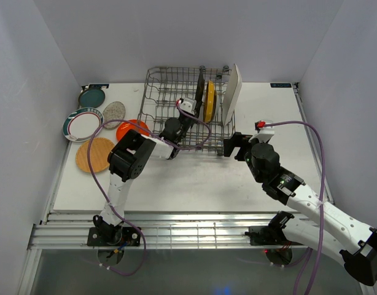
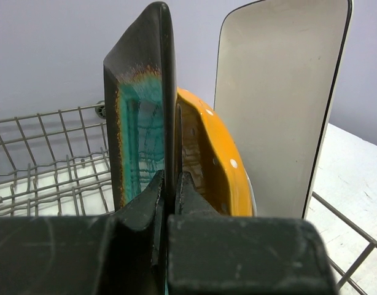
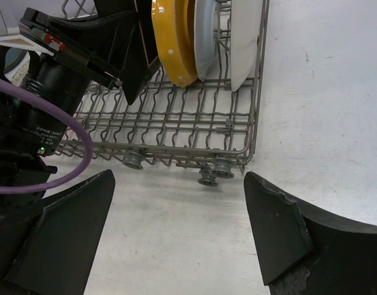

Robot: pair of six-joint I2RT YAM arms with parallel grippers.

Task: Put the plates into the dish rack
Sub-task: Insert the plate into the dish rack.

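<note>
The rack (image 1: 176, 98) sits at the far middle of the counter (image 1: 194, 178). Four plates stand on edge in its right half: a dark square plate (image 2: 145, 104) with a green centre, then a yellow plate (image 2: 213, 166), a pale blue plate (image 3: 204, 31) and, at the right end, a white rectangle (image 2: 274, 104) that rises above the rack's rim.

The left gripper (image 2: 169, 187) reaches into the rack and is clamped on the near edge of the square plate, a finger pressed to each face. The plate stands upright, just beside the yellow one; whether the two touch cannot be told.

The right gripper (image 1: 233, 146) hovers low over the counter just in front of the rack's near right corner. Its jaws are spread wide and hold nothing. In its wrist view the rack's corner and small feet show between the two fingers (image 3: 280, 227).

Five more plates lie flat on the counter left of the rack. A teal plate (image 1: 91, 96) is in the far left corner, with a speckled plate (image 1: 114, 110) beside it. A teal-rimmed white plate (image 1: 83, 123) is near the left edge. An orange plate (image 1: 128, 128) lies beside the rack, partly under the left arm. A wood-tone plate (image 1: 94, 153) lies nearest the arms.
</note>
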